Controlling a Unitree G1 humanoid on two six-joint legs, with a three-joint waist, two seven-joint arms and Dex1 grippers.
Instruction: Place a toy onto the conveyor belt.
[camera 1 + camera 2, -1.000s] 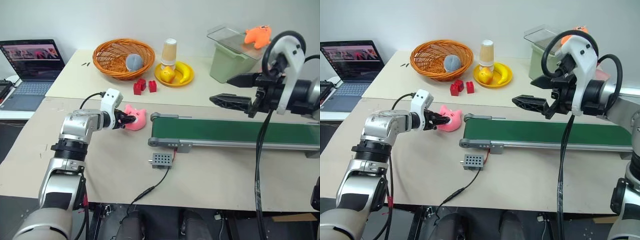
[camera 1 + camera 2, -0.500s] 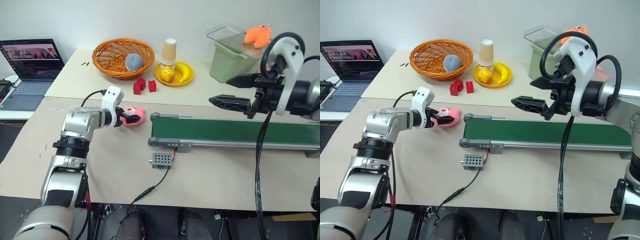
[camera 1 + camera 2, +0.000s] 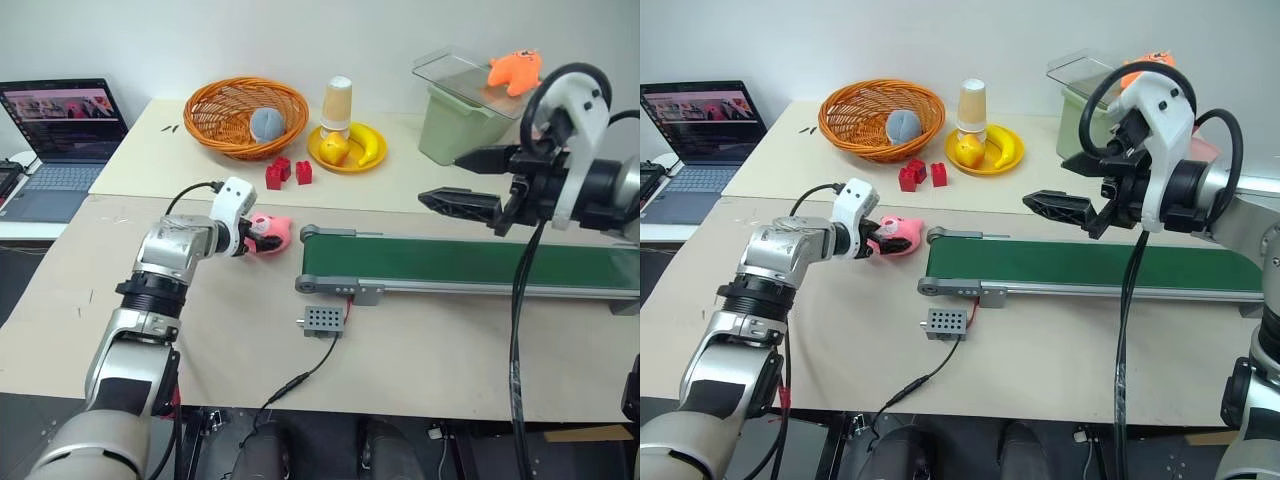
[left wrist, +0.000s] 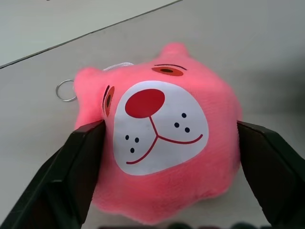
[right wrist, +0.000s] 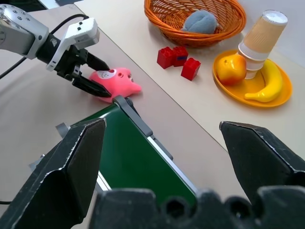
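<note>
Behind L hand (image 3: 252, 236), pink toy (image 3: 272, 233) partly hidden

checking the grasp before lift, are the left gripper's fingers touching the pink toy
Touching. In the left wrist view the left gripper straddles the pink toy, one finger pressed against its side.

a lab bench: small conveyor belt (image 3: 470, 264) with loose wiring, laptop (image 3: 65, 125), toy props.

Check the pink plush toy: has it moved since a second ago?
Yes. The pink plush toy has tipped over on the table, slightly toward the red blocks, with the left gripper around it.
</note>
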